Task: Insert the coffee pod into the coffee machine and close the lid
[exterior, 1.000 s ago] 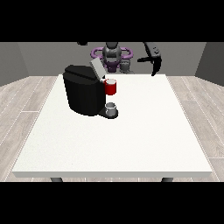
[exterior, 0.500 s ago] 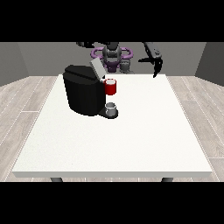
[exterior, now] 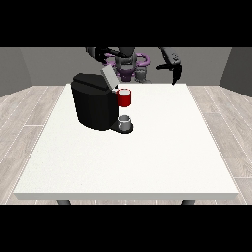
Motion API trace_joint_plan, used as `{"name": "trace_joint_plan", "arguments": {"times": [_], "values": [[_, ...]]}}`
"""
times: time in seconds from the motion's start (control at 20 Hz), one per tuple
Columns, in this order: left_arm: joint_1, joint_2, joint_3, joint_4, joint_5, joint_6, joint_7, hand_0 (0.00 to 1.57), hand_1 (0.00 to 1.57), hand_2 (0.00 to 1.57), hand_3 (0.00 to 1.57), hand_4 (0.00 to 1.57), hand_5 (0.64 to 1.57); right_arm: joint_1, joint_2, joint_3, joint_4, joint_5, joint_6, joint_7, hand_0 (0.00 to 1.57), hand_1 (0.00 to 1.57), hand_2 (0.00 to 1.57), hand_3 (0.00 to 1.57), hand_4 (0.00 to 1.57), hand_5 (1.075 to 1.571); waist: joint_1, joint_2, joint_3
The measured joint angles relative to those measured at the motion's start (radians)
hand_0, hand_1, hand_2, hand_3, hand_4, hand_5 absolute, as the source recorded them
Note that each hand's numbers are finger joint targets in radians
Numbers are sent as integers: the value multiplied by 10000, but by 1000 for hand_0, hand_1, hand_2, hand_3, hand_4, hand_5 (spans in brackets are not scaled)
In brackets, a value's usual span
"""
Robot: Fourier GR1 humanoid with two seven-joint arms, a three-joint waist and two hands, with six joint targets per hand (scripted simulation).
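Since the grey hinged lid [exterior: 108,76] of the black boxy coffee machine [exterior: 95,101] at the white counter's [exterior: 147,157] far-left stands raised above the red pod holder [exterior: 124,98], the hand at the view's left [exterior: 98,53], whose fingers I cannot tell as spread or curled, should press it down squarely, while the hand at the view's right [exterior: 173,66], fingers hanging relaxed, holds nothing.

looks like a bare test room rather than a home: large white table [exterior: 147,147] at centre of frame, pale wood-plank floor [exterior: 24,113] at left and right edges, plain grey walls [exterior: 29,64] across the top, humanoid robot [exterior: 129,61] behind.
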Motion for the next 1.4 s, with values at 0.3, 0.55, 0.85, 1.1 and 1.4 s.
{"name": "trace_joint_plan", "arguments": {"times": [0.3, 0.55, 0.85, 1.1, 1.4], "values": [[-55, 349, 197, -150, 336, -150, -164, 0, 0, 0, 0, 308, 1571, -695, -288, -758, 955, -141, 7, -438, 0, 0, 0, 0, 394, 1571, -11, 612, 1], [-89, 269, 97, -448, 536, -27, 86, 0, 0, 0, 0, 371, 1571, -1327, -445, -1223, 1914, -343, 127, -705, 0, 0, 0, 0, 443, 1571, 85, 789, 1], [-399, 382, 21, -403, 486, 165, -62, 0, 0, 0, 0, 337, 1571, -1984, -448, -1512, 2679, -413, -26, -1174, 0, 0, 0, 0, 438, 1571, 104, 1103, -39], [-591, 610, 161, -48, 628, 58, -268, 0, 0, 0, 0, 355, 1571, -2253, -531, -1594, 2811, -513, 36, -1378, 0, 0, 0, 0, 317, 1571, 48, 1260, -79], [-696, 499, 10, -173, 721, 60, -12, 0, 0, 0, 0, 350, 1571, -2710, -675, -1731, 3184, -479, -25, -1351, 0, 0, 0, 0, 394, 1571, 340, 1386, -77]]}}
